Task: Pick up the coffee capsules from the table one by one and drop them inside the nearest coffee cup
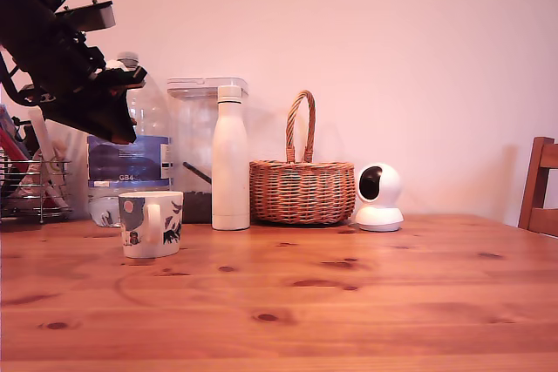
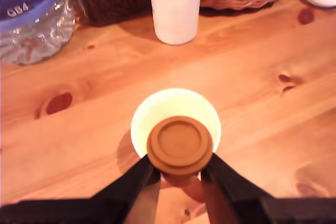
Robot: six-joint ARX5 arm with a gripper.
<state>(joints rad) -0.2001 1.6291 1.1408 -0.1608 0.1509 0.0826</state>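
Observation:
In the wrist view my gripper (image 2: 180, 174) is shut on a brown round coffee capsule (image 2: 180, 145), held above the open mouth of the white coffee cup (image 2: 157, 111). In the exterior view the black gripper (image 1: 118, 128) hangs at the exterior view's left, well above the cup (image 1: 151, 224), a small white handled mug with dark leafy print standing on the pine table (image 1: 349, 294). The capsule is hidden in the exterior view.
Behind the cup stand a large water bottle (image 1: 131, 154), a clear container (image 1: 196, 145), a tall white bottle (image 1: 230, 158), a wicker basket (image 1: 302, 189) and a white camera (image 1: 379, 198). A wire rack (image 1: 30, 185) is at the exterior view's left, a chair (image 1: 540, 185) at its right.

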